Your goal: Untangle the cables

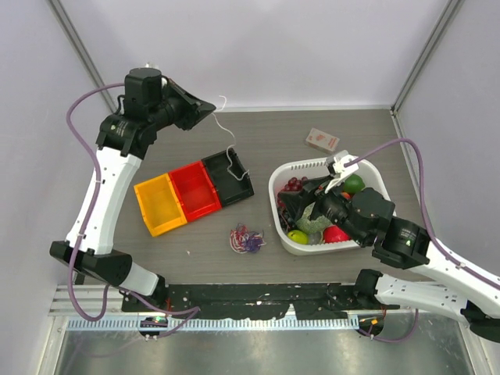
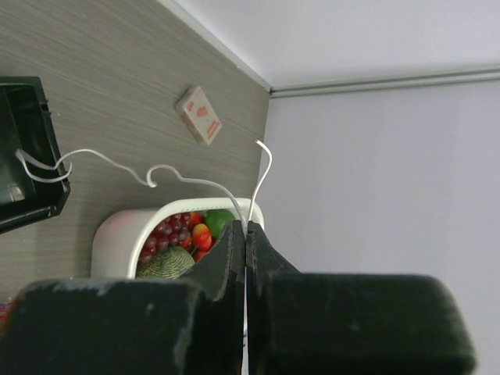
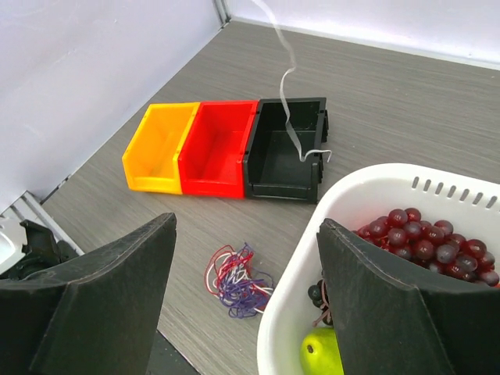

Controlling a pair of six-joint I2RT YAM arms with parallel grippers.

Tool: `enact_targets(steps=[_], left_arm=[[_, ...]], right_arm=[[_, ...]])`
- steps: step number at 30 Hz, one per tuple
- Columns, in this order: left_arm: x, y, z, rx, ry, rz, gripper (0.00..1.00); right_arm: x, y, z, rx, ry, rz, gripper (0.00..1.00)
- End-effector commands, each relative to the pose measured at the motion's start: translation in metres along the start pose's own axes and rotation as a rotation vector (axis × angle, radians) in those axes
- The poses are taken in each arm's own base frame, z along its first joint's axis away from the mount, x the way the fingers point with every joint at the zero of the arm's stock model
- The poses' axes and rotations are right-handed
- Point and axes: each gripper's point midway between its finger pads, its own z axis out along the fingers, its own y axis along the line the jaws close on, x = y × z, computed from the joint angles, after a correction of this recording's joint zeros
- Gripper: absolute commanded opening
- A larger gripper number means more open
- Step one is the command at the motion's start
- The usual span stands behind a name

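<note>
High over the table's point(image 1: 312, 258) far left side, the left gripper point(image 1: 209, 107) pinches a white cord point(image 1: 232, 145)
Its jaws are closed tight on the cord, which hangs in loose bends down into the black bin point(image 1: 219, 187), last in a row with a red bin point(image 1: 195, 190) and a yellow bin point(image 1: 160, 205). Red, white and purple cords lie in a small tangle point(image 1: 247, 239) on the table, in front of the bins and just beside the white basket point(image 1: 275, 183) of fruit. The right gripper point(image 1: 291, 205) hovers over that basket, jaws wide, holding nothing
</note>
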Motion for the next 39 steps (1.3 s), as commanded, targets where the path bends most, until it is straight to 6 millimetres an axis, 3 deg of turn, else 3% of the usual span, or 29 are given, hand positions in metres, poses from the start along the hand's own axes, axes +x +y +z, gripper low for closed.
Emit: enact_targets(steps=[1,6,17,24,29,36,39], left_arm=[[0.006,-0.006,0.009,0.056,0.039,-0.002,0.0],[0.007,0.011,0.013,0.016,0.036,-0.016,0.0],[0.004,0.075,0.029,-0.167,0.007,0.017,0.0],[0.055,0.145,0.068,-0.332,0.236,0.007,0.0],[0.074,0.201,0.09,-0.472,0.283,0.032,0.0],[0.113,0.242,0.13,-0.604,0.488,0.096,0.0],[0.114,0.258,0.139,-0.649,0.495,0.108,0.0]], right_arm=[[-0.029,-0.008,-0.011,0.048,-0.079,0.032,0.78],[-0.031,-0.016,-0.015,0.082,-0.096,0.029,0.79],[-0.024,-0.016,-0.012,0.082,-0.076,0.018,0.79],[-0.023,-0.015,-0.007,0.087,-0.071,0.014,0.79],[-0.024,-0.017,-0.012,0.088,-0.079,0.043,0.79],[-0.024,-0.018,-0.012,0.096,-0.08,0.038,0.79],[-0.024,-0.015,-0.012,0.082,-0.075,0.051,0.79]])
